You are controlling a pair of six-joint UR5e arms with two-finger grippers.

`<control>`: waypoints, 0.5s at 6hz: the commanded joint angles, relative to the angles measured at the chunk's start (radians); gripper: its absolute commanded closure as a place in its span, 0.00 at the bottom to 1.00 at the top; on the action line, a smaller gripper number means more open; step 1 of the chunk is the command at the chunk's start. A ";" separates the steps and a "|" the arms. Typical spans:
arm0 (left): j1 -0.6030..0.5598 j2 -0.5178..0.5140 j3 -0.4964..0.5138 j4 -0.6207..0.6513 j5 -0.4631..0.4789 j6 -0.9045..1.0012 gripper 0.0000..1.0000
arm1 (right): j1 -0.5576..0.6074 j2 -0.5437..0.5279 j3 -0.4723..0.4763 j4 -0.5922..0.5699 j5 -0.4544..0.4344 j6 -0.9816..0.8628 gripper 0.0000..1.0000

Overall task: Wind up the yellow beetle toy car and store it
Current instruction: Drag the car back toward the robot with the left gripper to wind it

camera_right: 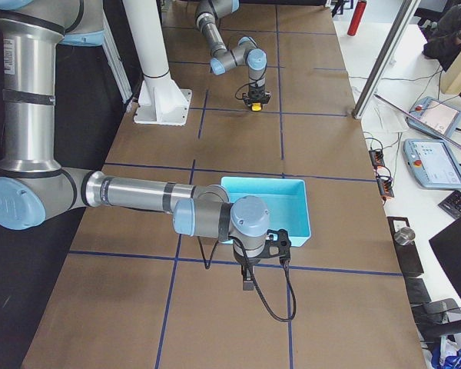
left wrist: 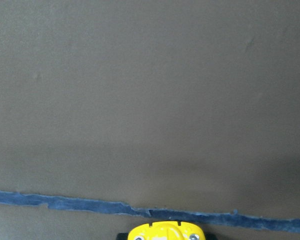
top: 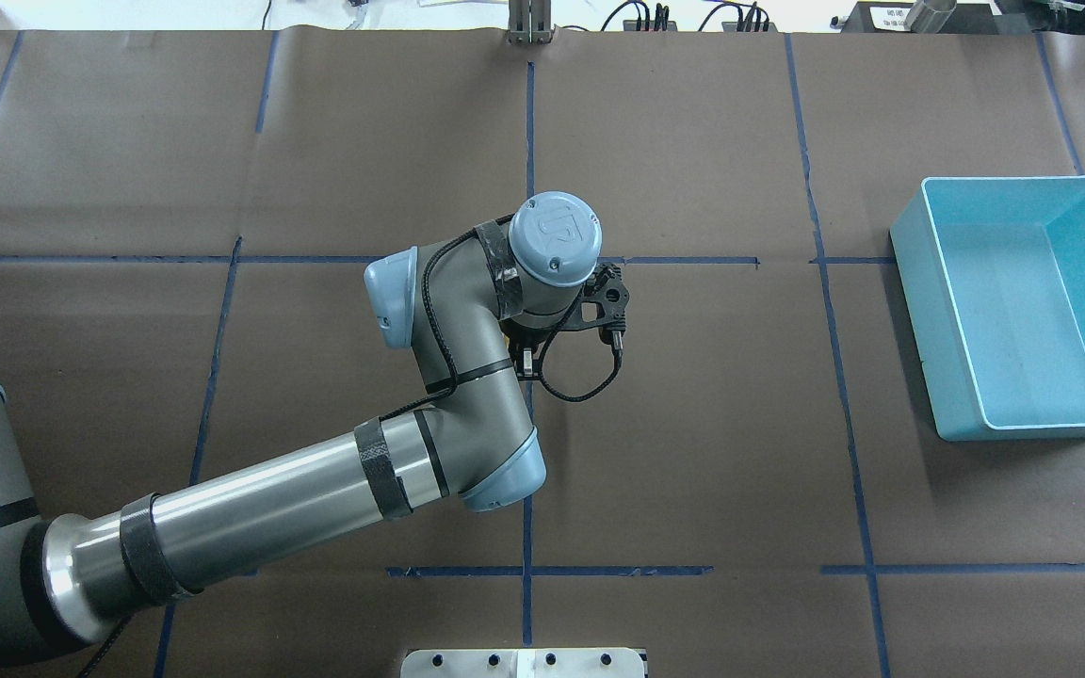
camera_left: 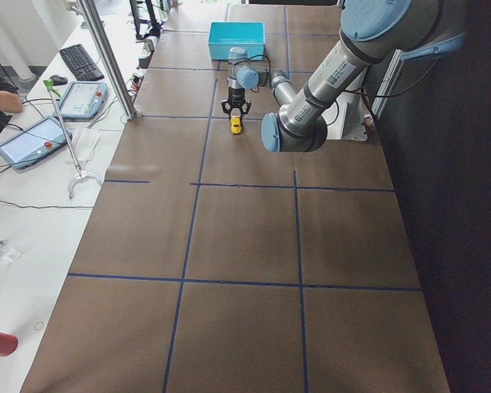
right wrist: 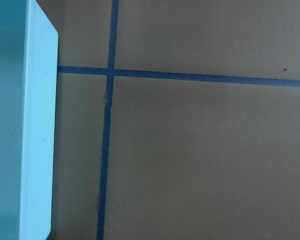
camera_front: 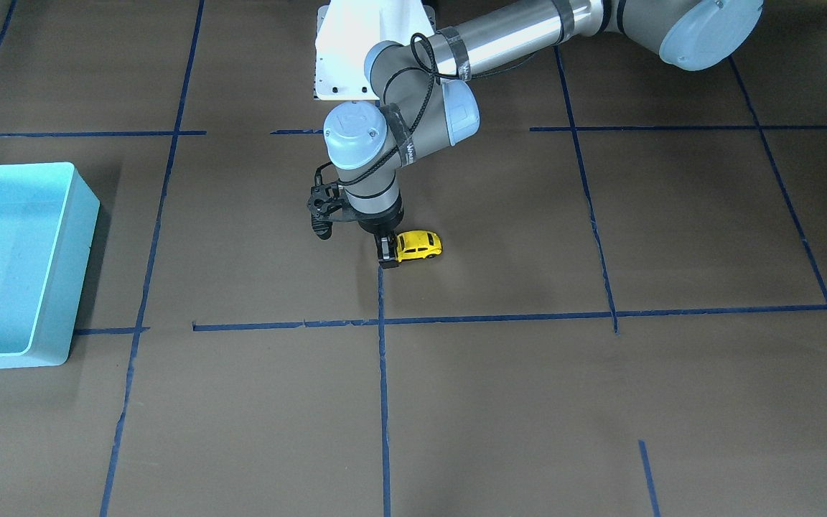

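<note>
The yellow beetle toy car [camera_front: 421, 245] stands on the brown table near its middle, beside a blue tape line. My left gripper [camera_front: 388, 253] points straight down and is shut on one end of the car, with a dark finger [camera_front: 385, 250] against it. The car's yellow end shows at the bottom edge of the left wrist view [left wrist: 165, 232]. It also shows in the exterior left view [camera_left: 236, 125] and the exterior right view [camera_right: 256, 107]. My right gripper [camera_right: 248, 286] hangs over the table beside the teal bin, and I cannot tell whether it is open or shut.
An open teal bin [top: 1023, 431] stands at the table's right side, but at the left in the front view [camera_front: 62, 301] and the right wrist view [right wrist: 40, 125]. Blue tape lines cross the table. The robot's white base plate [camera_front: 342, 79] is behind the car.
</note>
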 commanded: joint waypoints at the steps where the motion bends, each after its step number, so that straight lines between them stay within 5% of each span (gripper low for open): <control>1: -0.001 0.017 -0.085 -0.059 -0.054 0.004 0.95 | 0.000 0.000 0.000 0.000 0.000 0.000 0.00; 3: -0.001 0.044 -0.115 -0.188 -0.198 -0.007 0.96 | 0.000 -0.001 0.000 0.000 0.000 0.000 0.00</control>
